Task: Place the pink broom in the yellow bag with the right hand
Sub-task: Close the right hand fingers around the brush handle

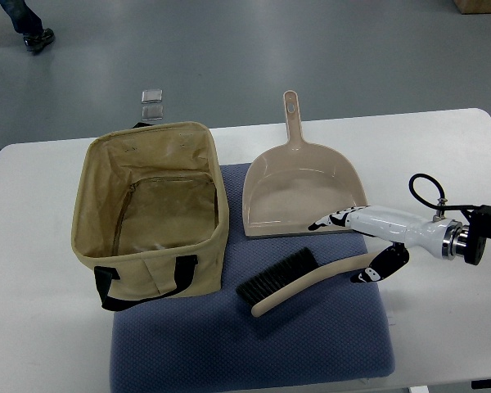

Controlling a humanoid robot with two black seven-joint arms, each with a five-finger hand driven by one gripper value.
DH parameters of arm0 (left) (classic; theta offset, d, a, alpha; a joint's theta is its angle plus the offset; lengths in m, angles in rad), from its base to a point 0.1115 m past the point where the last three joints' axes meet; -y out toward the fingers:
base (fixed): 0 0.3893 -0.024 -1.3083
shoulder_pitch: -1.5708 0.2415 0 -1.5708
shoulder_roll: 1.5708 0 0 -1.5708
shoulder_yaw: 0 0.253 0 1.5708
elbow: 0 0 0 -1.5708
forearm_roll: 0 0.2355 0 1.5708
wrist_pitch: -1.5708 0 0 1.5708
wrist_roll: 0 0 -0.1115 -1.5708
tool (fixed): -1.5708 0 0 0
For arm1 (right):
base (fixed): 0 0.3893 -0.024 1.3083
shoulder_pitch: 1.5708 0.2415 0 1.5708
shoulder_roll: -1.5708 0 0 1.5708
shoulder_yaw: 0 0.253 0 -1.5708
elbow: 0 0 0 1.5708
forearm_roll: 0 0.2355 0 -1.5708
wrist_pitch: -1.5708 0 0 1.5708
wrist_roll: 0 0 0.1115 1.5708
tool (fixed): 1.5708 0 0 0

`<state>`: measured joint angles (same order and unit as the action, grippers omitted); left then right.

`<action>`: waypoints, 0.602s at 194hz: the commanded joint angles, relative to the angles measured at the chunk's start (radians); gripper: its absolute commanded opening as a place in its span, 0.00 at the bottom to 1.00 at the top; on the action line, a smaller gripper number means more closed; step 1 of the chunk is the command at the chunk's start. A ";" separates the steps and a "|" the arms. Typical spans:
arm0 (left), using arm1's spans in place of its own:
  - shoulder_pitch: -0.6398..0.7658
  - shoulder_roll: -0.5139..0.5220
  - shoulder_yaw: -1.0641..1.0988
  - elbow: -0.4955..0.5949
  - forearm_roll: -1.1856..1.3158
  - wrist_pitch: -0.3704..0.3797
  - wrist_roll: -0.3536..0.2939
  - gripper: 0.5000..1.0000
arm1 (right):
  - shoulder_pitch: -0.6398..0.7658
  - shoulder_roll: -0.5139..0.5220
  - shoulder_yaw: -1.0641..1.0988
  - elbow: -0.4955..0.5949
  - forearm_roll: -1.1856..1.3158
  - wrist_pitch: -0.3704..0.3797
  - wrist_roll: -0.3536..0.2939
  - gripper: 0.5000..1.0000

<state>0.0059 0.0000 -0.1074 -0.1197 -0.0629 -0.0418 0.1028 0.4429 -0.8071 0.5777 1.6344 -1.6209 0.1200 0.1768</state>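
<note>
Fingers: right hand [375, 241] has white fingers [337, 219] stretched flat toward the dustpan lip, dark thumb tips [378, 268] curled at the brush handle end; touching it or just short, can't tell. No closed grasp visible.
Right arm: enters from right edge, wrist and black cable over the table [442, 155].
Left hand: out of frame.
Brush [299, 282]: pinkish-beige handle, black bristles, lying flat on the blue mat [311, 352], bristle end toward the bag, handle end under the hand.
Bag [151, 213]: tan-yellow, open top, upright, black handles, on the mat's left edge, empty inside as far as visible. Brush is outside it, just right of it.
Dustpan [303, 184]: same beige, flat, handle pointing away from the robot, just beyond the brush, front lip on the mat.
Floor: small clear square items [152, 102] beyond the table; a person's foot [37, 37] top left.
</note>
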 commanded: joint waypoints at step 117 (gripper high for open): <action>0.000 0.000 0.000 0.000 0.000 -0.001 0.000 1.00 | -0.019 0.020 -0.110 -0.005 -0.160 -0.161 -0.109 0.60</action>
<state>0.0060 0.0000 -0.1074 -0.1197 -0.0629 -0.0418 0.1028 0.4248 -0.7899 0.4770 1.6297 -1.7742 -0.0308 0.0833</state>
